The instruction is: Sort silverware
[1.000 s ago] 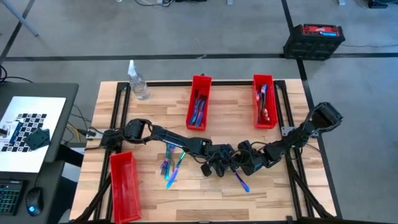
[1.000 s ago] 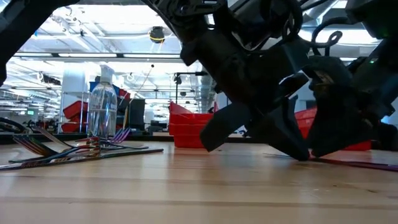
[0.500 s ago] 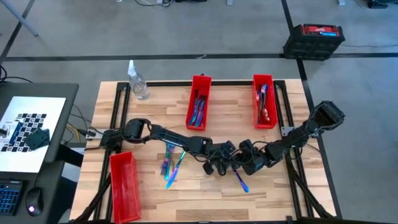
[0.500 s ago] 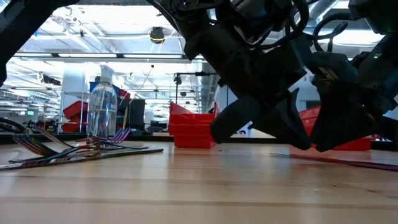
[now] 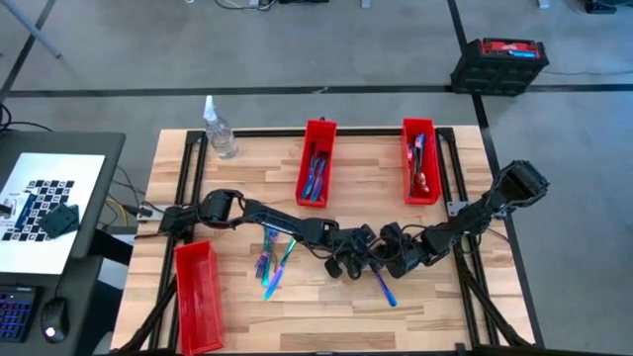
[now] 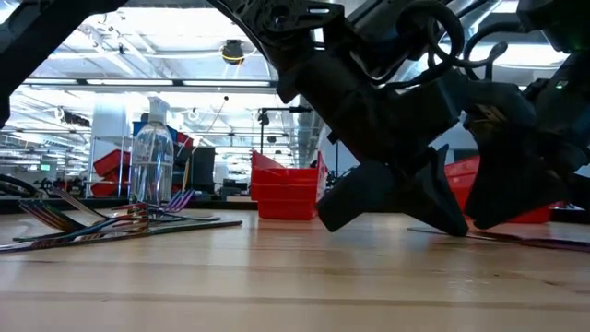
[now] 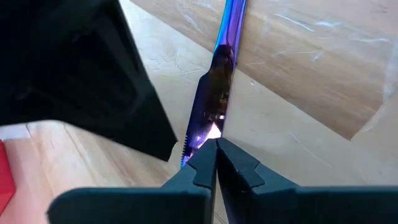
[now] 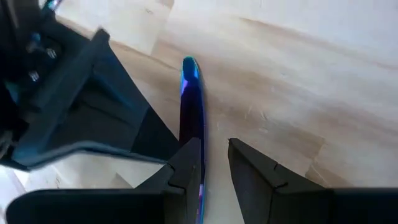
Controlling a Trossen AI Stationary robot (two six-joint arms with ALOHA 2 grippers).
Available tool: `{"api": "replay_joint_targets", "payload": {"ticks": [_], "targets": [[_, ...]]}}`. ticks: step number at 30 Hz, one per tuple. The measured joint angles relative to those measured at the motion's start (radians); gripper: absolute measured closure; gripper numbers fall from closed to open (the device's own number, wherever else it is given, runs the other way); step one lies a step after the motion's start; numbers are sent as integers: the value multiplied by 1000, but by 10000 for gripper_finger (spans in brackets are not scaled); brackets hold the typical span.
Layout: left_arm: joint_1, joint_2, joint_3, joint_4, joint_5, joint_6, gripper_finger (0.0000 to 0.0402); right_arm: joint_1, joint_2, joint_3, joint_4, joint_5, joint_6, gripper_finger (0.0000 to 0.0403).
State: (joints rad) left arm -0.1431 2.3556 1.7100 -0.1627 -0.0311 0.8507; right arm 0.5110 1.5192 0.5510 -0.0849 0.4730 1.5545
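One iridescent knife (image 5: 384, 289) of the silverware lies on the wooden table's near middle, its handle pointing to the near edge. My left gripper (image 5: 364, 267) is shut, its tips at the knife's blade end. My right gripper (image 5: 381, 269) stands close beside it, open by a narrow gap. The knife (image 8: 190, 99) runs along the inner side of one right finger; whether it touches, I cannot tell. A loose pile of silverware (image 5: 272, 259) lies flat on the table to the left of both grippers. My left gripper sets its shut fingertips (image 7: 211, 155) on the serrated blade end (image 7: 200, 140) of the knife, slanting down from the table's left. The blade passes under the tips, which hide its very end. The knife lies along the table, stretching away from the fingers.
Two red bins (image 5: 316, 163) (image 5: 418, 158) with sorted silverware stand at the table's far side. A third red bin (image 5: 198, 295) sits at the near left. A clear bottle (image 5: 220, 133) stands at the far left corner. Bare wood lies near the front edge.
My left gripper has shifted a little toward the table's right, closer to my right gripper and the knife's blade end, staying shut. The knife's blade end has slid a little toward the table's right.
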Motion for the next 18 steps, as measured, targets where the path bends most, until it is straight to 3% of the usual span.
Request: {"api": "replay_joint_targets", "payload": {"ticks": [8,18], "targets": [[2,0,-1,-4,0,-37,402,-8,-5,5,-32,-134,-88,319],[3,1,-3,-8,-15,-53,402,-107,-7,1,5,-296,-241,238]]}}
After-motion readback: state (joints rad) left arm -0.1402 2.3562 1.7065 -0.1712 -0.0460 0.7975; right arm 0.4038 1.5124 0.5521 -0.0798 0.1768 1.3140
